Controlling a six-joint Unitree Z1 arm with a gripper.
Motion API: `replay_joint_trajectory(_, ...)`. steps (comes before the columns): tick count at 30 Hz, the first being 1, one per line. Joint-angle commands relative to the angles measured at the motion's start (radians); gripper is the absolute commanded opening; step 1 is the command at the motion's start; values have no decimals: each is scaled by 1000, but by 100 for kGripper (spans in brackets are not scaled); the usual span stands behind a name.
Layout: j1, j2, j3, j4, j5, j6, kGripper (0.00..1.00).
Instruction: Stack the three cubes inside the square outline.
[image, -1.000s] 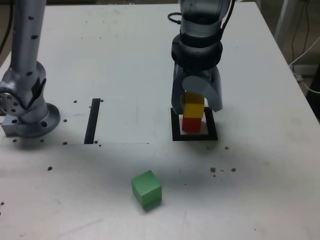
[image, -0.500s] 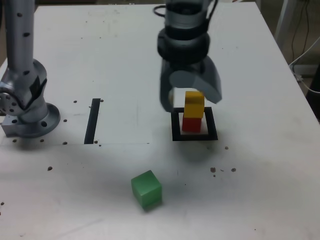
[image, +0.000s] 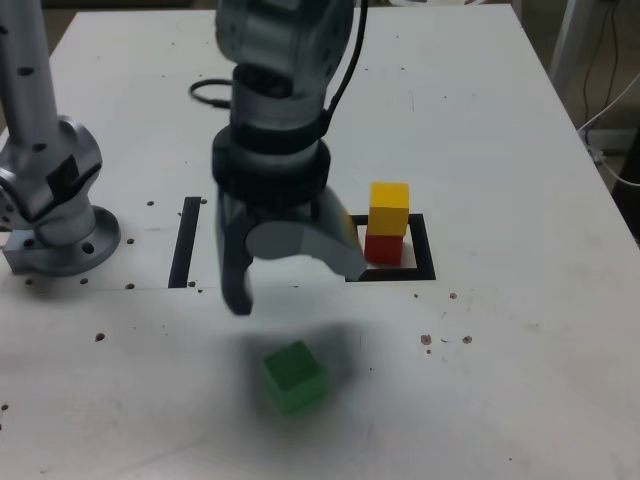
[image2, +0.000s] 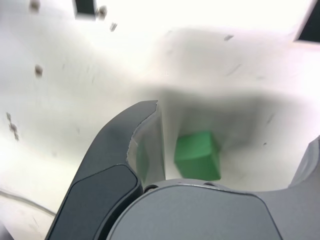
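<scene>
Near side of the worktop (image: 500, 360): green cube (image: 294, 378) on its own, open fingers (image: 300, 285) above it holding nothing. Yellow cube (image: 389, 208)'s on red cube (image: 384, 249) inside the square (image: 424, 248), further right btw.

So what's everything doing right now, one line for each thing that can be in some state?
gripper: wide open, nothing held, above the table
green cube: on the table, outside the square outline, not stacked
yellow cube: stacked on the red cube, not held
red cube: inside the square outline, under the yellow cube
square outline: flat on the table, partly hidden behind the gripper in the exterior view
</scene>
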Motion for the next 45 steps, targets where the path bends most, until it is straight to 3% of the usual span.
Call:
replay_joint_trajectory(1, -29, 3, 0, -12, -24, -49, 99)
replay_joint_trajectory(8, -70, 42, 17, -58, -99, -118, 97)
replay_joint_trajectory(12, -86, 66, 19, -118, -117, -149, 94)
replay_joint_trajectory(21, -95, 124, 15, -185, -107, -174, 83)
replay_joint_trajectory(30, -92, 138, 38, -214, -79, -184, 54)
replay_joint_trajectory(41, -92, 142, 59, -259, -55, -180, 35)
replay_joint_trajectory(45, -92, 136, 61, -267, -32, -180, 19)
